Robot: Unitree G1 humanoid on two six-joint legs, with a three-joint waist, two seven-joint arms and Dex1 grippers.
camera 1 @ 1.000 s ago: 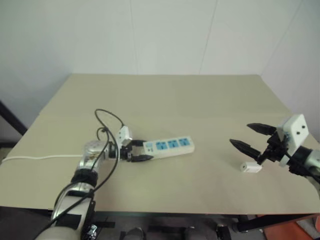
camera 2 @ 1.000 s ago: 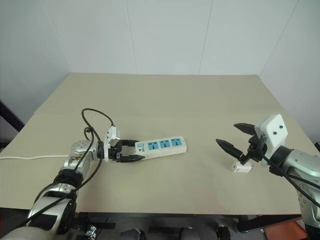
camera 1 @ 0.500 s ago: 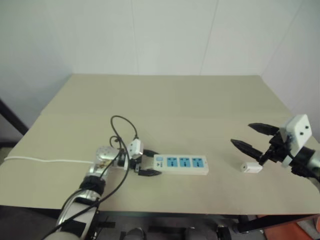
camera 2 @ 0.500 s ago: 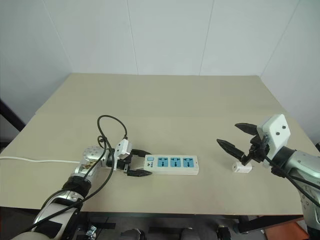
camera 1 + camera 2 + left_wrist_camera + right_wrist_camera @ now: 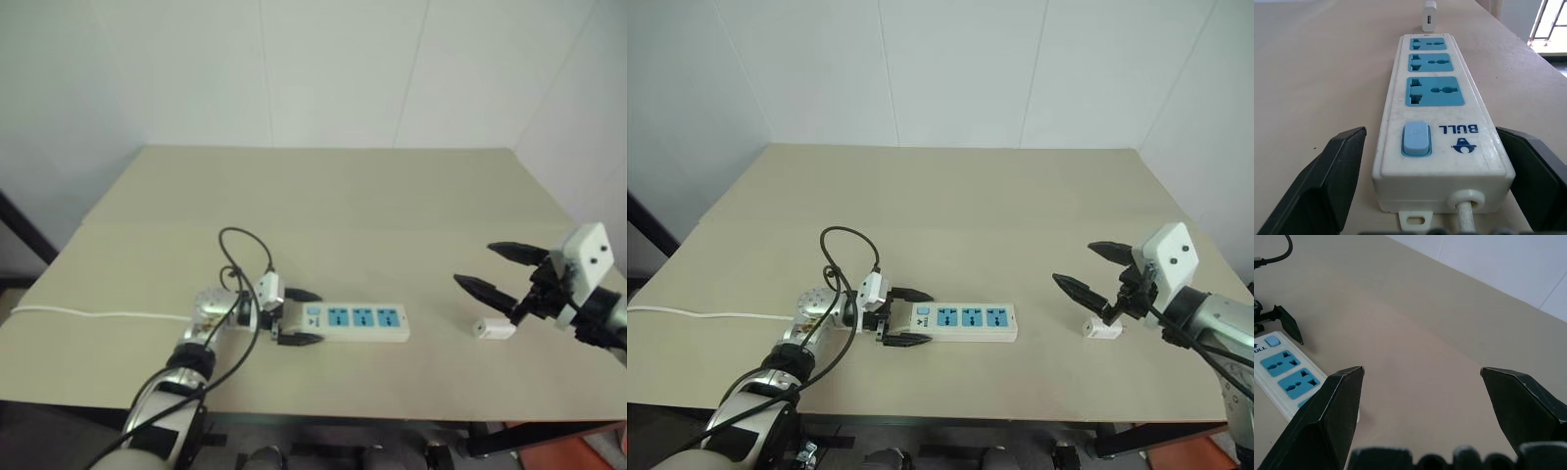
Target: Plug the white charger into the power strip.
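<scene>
The charger [image 5: 1104,330], small, light, stiff and likely slippery, lies on the bench [image 5: 1019,206] just under the right tool [image 5: 1095,273], whose fingers stand apart; pinch its flat sides, while the left tool [image 5: 906,317] straddles the strip [image 5: 965,320], fingers apart.

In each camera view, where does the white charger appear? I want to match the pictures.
Left eye view: white charger on the table, below the right claw.
Right eye view: again below that claw.
Left wrist view: upright beyond the strip's far end.
Right wrist view: cannot tell.
Shared landmark: the power strip.
</scene>
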